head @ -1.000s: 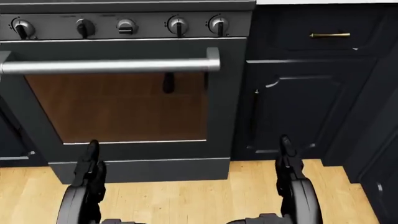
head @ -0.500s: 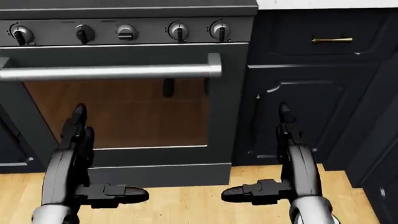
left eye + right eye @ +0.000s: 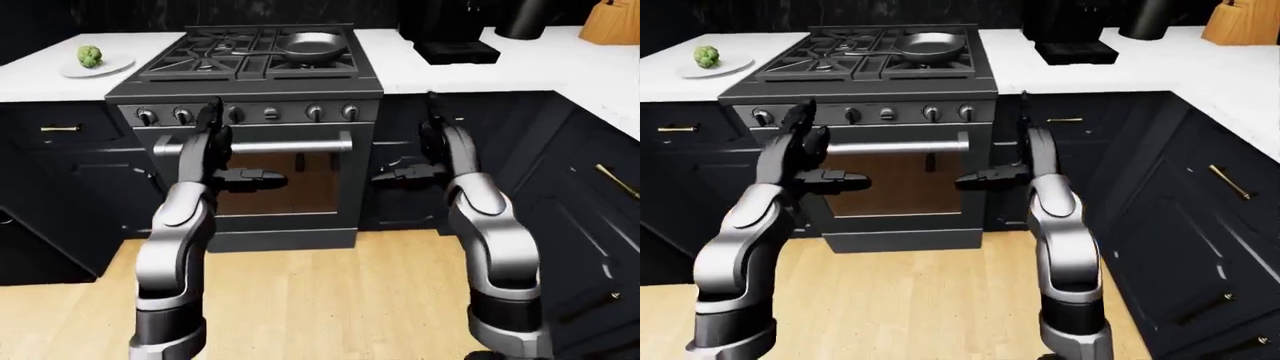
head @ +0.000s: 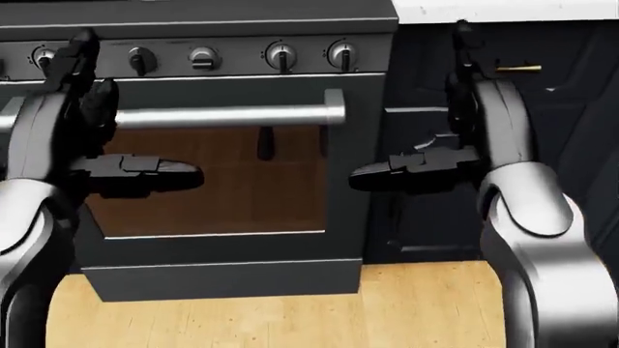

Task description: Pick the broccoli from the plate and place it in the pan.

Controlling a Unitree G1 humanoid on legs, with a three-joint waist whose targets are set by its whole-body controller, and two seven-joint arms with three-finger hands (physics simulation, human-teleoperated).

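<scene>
Both hands are raised by the oven door, empty. Left hand fingers spread, thumb jutting inward; right hand the same. Beyond them on the stove, the pan sits on a right-side burner. Broccoli lies on the plate on the bench left of the stove, up-left of the left hand, which looks nearer.

So there's a small green broccoli floret sitting on a round white plate at the left end of the white countertop. A dark grey metal frying pan is on the black gas stove, right-hand burner. Both arms are raised by the oven door, left hand and right hand with fingers spread, holding nothing.
</scene>
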